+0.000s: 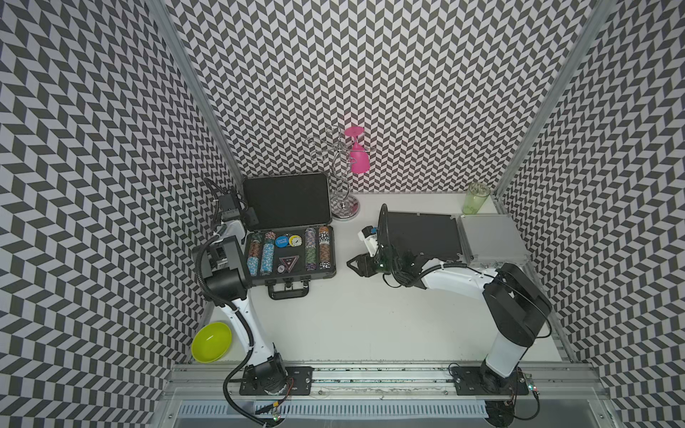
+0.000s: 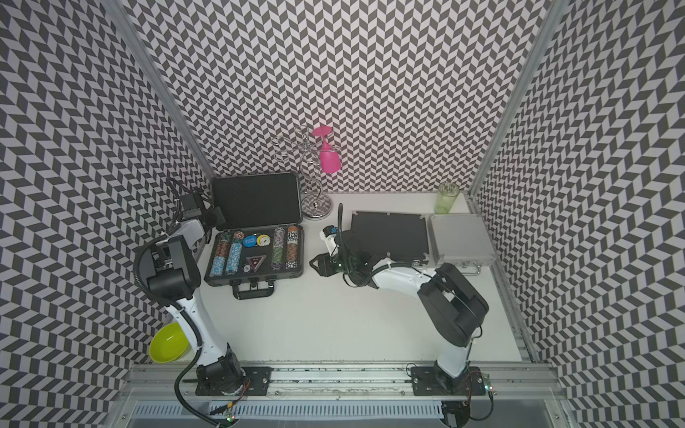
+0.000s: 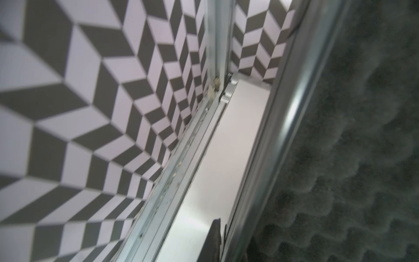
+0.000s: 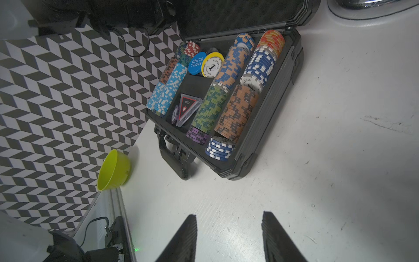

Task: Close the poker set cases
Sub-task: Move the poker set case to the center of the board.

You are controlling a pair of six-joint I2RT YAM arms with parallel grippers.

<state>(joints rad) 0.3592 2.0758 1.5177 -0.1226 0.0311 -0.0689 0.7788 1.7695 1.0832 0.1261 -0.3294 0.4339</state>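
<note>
Starting at the left gripper (image 1: 250,218): it sits at the left-hand end of the raised lid (image 1: 287,202) of the large dark-grey poker case (image 1: 293,277), in the upper left of the table (image 1: 352,326) in both top views. The left wrist view shows one dark finger (image 3: 215,238) just beside the lid's metal rim, with the foam lining beyond. The jaws have most likely clamped the rim. The right gripper (image 4: 226,238) hangs open and empty over bare table, pointing at the same case from mid-frame. Chips (image 4: 229,90) fill the tray. The flat black case (image 1: 419,237) and the small silver case (image 1: 493,239), at the right, appear already closed. Assessment: the lid's long axis runs left to right across the frame and it is hinged on the far edge, so it must swing toward the lower frame edge — the left arm is the nearer and better placed.
</note>
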